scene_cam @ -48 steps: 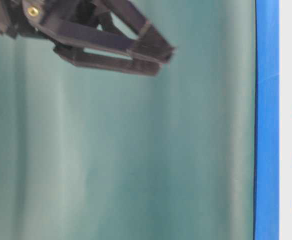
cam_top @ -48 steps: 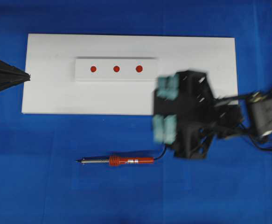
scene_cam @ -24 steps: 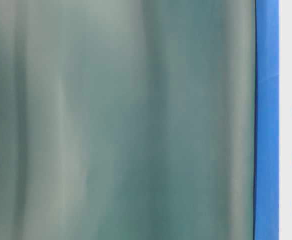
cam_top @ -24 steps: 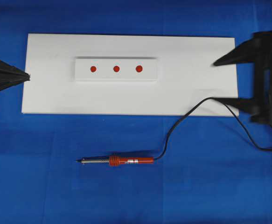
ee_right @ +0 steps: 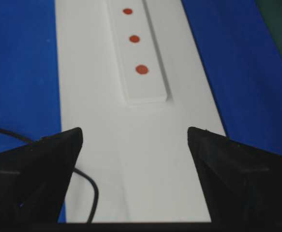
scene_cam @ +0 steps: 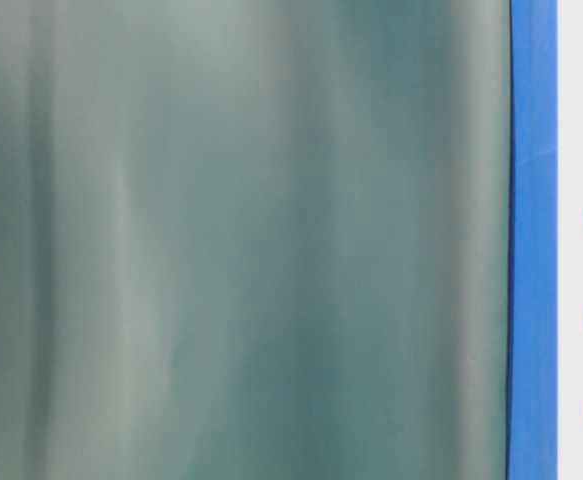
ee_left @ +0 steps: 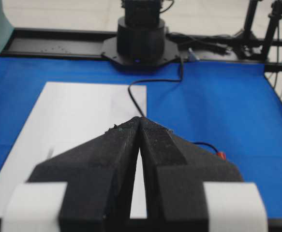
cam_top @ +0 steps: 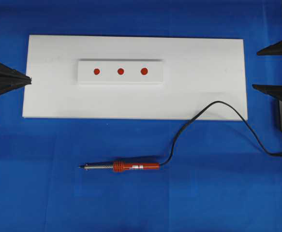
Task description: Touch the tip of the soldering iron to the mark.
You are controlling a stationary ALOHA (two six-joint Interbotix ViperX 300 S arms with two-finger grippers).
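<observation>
Lying flat: soldering iron (cam_top: 131,166), orange-red handle, silver shaft, black cord.

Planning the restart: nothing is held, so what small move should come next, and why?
Probably bring the right tool, open at the right edge, down toward the iron's handle. The iron lies on the blue cloth, ungripped, tip well short of the mark. The left tool is shut.
</observation>
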